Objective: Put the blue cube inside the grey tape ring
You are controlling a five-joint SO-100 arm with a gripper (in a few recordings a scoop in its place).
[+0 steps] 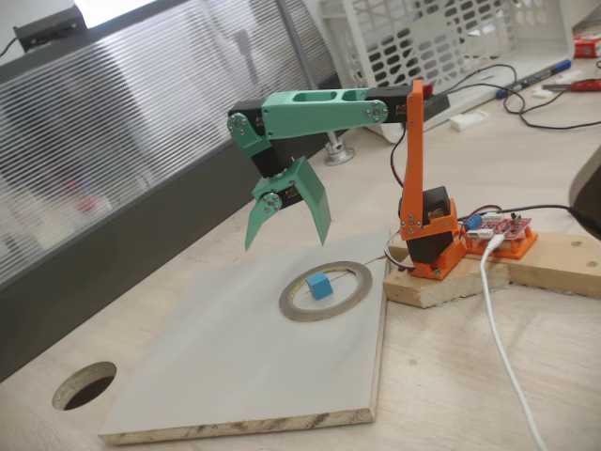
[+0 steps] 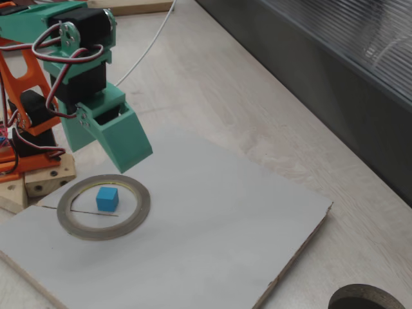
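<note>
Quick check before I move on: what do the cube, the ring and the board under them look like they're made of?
The blue cube looks like matte plastic or painted wood: plain, even faces, no shine. The grey tape ring looks like wound tape, thin-walled, with a pale inner rim. The board looks like chipboard with a smooth pale grey facing; its cut edge shows coarse chips.

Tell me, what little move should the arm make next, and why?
Probably just close its empty fingers, staying where it is. The blue cube already lies inside the grey tape ring on the pale board, and the gripper hangs above it with its green fingers spread and holding nothing. Nothing seems left to place, so closing the fingers without nudging the ring looks sensible.
</note>
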